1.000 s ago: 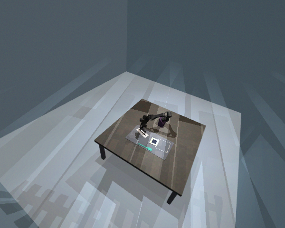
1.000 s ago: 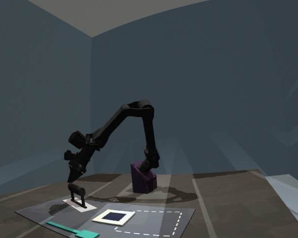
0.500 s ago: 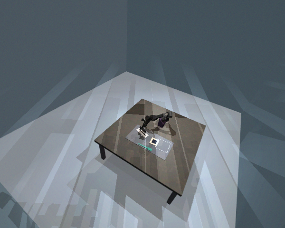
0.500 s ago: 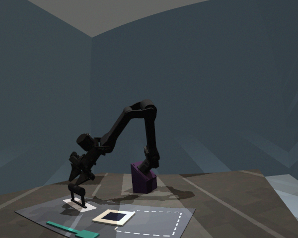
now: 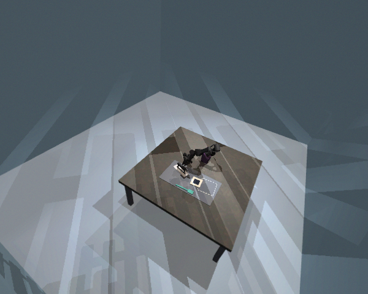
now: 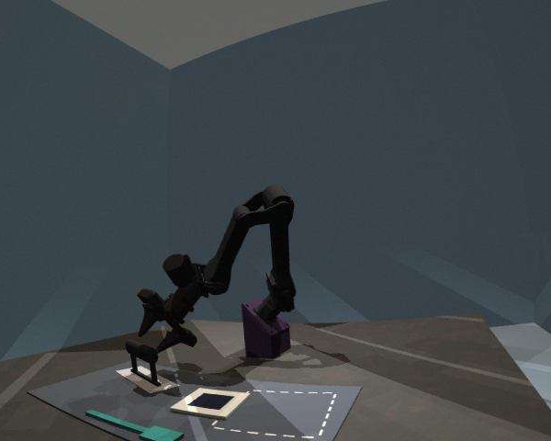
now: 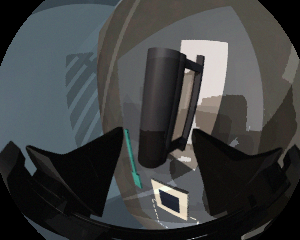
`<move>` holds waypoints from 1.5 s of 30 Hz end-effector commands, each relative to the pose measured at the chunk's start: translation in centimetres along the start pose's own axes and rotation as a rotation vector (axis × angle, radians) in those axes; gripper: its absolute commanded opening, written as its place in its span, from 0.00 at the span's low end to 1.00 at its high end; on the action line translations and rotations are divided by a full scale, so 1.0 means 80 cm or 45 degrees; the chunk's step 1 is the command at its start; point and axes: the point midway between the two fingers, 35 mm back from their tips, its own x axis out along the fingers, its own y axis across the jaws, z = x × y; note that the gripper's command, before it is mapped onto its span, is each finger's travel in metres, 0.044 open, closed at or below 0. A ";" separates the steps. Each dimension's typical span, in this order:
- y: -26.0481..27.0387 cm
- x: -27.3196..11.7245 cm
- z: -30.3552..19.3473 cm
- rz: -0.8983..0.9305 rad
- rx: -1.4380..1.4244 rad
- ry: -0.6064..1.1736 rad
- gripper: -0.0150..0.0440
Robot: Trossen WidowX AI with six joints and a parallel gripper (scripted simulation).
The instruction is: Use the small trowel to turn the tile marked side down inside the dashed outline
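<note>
Top cam high, ext low, wrist close
</note>
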 end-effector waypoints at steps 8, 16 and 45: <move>-0.002 -0.005 -0.011 0.032 0.125 0.030 0.76; 0.000 0.010 -0.011 0.030 0.125 0.029 0.76; 0.000 0.068 -0.014 0.029 0.128 0.035 0.76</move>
